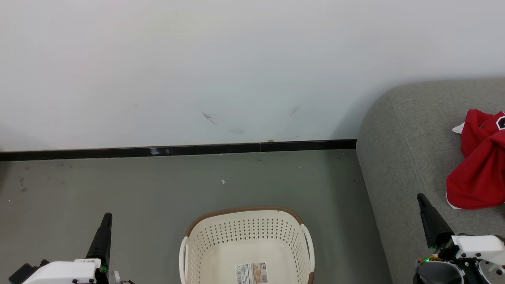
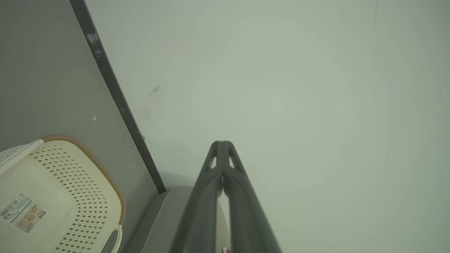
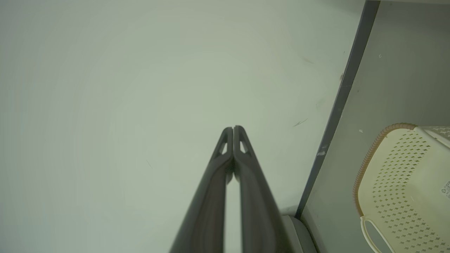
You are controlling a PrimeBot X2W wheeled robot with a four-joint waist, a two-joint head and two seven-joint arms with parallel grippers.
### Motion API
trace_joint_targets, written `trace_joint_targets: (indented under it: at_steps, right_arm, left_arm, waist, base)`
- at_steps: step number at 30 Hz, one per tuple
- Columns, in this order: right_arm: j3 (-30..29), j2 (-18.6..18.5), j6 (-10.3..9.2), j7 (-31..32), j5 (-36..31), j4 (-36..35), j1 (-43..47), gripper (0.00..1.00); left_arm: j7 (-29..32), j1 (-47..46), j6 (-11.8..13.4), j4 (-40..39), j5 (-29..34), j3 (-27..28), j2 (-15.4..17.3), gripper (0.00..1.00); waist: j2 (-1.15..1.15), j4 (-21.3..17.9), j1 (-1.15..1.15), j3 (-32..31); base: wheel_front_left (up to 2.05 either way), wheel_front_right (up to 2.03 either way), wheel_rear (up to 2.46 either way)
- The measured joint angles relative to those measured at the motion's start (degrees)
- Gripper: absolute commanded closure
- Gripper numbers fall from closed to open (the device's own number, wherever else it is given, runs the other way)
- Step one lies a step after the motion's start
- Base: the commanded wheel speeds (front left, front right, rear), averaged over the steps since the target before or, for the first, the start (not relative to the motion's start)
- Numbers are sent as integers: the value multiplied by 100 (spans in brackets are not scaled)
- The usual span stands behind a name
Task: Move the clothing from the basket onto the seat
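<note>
The clothing, a crumpled red garment with white trim, lies on the grey seat at the right edge of the head view. The cream basket stands on the floor at bottom centre, with only a paper label on its bottom. My left gripper is shut and holds nothing, left of the basket. Over the seat's front part, just below the clothing, my right gripper is shut and holds nothing. In the wrist views, both the left gripper and the right gripper point at the wall, each with the basket to one side.
A white wall with a black baseboard runs behind the basket. Grey floor lies between the wall, the basket and the seat's rounded corner. A small white scrap lies on the floor beyond the basket.
</note>
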Motion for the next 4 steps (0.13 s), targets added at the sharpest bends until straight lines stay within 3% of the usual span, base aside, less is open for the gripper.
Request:
trace_joint_targets:
  at_steps: [4]
  right_arm:
    - [2, 0, 0, 0, 0, 0, 0, 100]
  left_arm:
    - [0, 0, -1, 3, 0, 1, 0, 100]
  waist:
    - [0, 0, 0, 0]
  base:
    - [0, 0, 0]
